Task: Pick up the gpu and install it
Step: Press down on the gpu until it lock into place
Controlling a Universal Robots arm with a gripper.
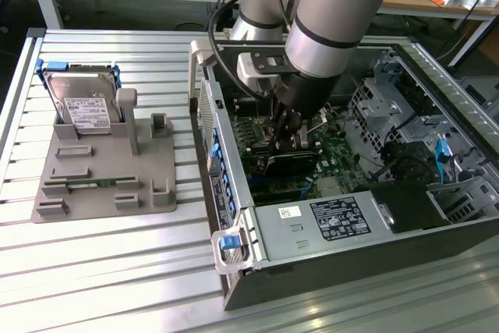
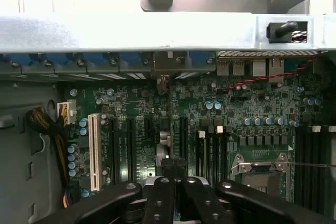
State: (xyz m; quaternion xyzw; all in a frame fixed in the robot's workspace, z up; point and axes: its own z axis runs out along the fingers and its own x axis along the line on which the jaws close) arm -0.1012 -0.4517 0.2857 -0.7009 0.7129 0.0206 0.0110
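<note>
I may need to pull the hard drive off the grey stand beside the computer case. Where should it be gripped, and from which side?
Probably by its two long side edges near the top, coming down from above. The hard drive stands upright in a slot of the grey stand, label facing out, its lower end seated, so only the upper part is free. The blue clips at its top corners may get in the way.

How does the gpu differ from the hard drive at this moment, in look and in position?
The hard drive is silver with a white label; the gpu looks black. The hard drive stands in the grey holder outside the computer case; the gpu is inside it. Nothing grips the hard drive; the gripper is shut on the gpu. Both are flat computer parts.
</note>
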